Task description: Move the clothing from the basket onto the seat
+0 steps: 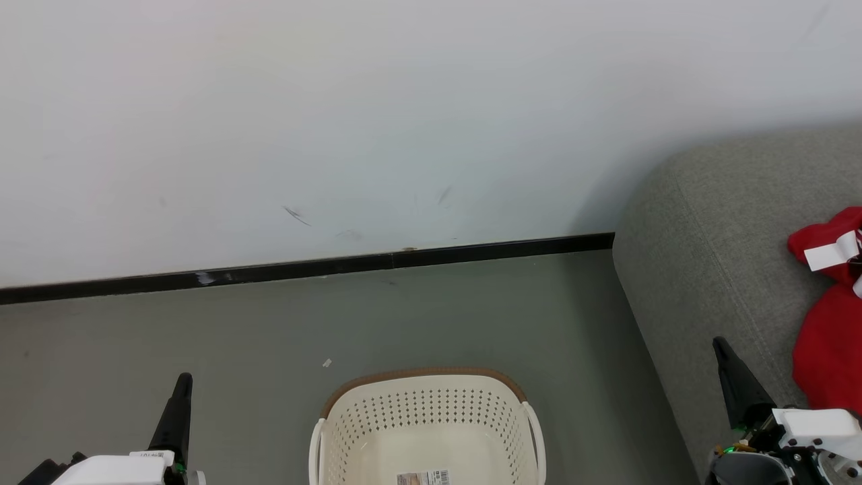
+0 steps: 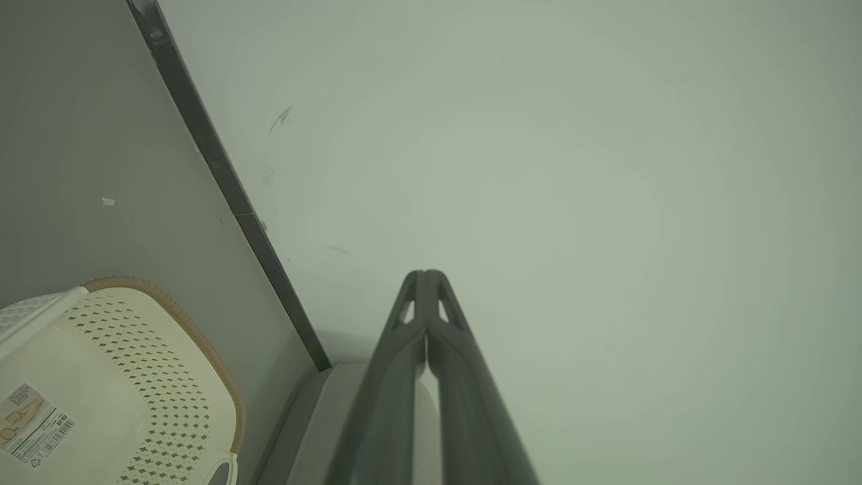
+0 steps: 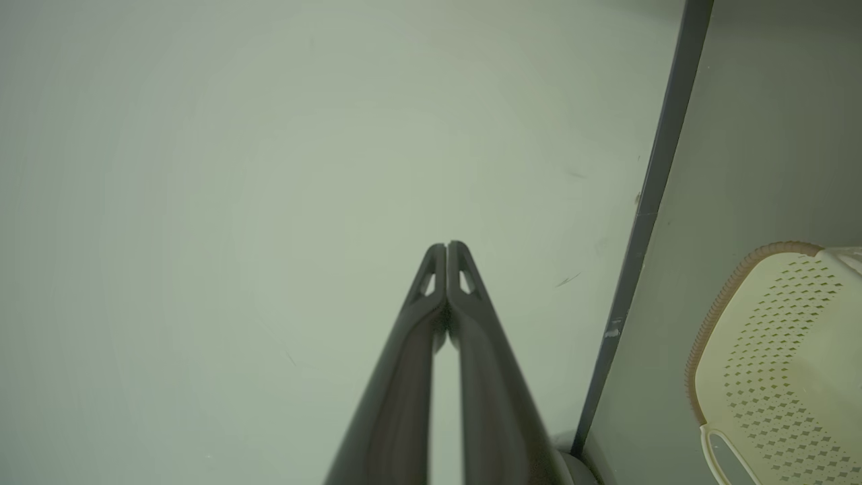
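The cream basket (image 1: pixel 426 421) with its brown rim stands on the floor at the bottom centre; its inside shows bare plastic and a paper label (image 1: pixel 423 477). Red clothing (image 1: pixel 832 337) with a white trim strip lies on the grey seat (image 1: pixel 700 269) at the right edge. My left gripper (image 1: pixel 182 382) is at the lower left, fingers together, holding nothing. My right gripper (image 1: pixel 720 347) is at the lower right in front of the seat, also shut and empty. The left wrist view has the shut left gripper (image 2: pixel 425 275) against the wall, the basket (image 2: pixel 121 377) at its left. The right gripper (image 3: pixel 446 246) shows shut likewise, the basket (image 3: pixel 774 350) at its right.
A white wall (image 1: pixel 337 121) with scuff marks and a black skirting board (image 1: pixel 303 268) runs behind the basket. Grey floor (image 1: pixel 202 330) lies between them, with a small white scrap (image 1: pixel 326 363) on it.
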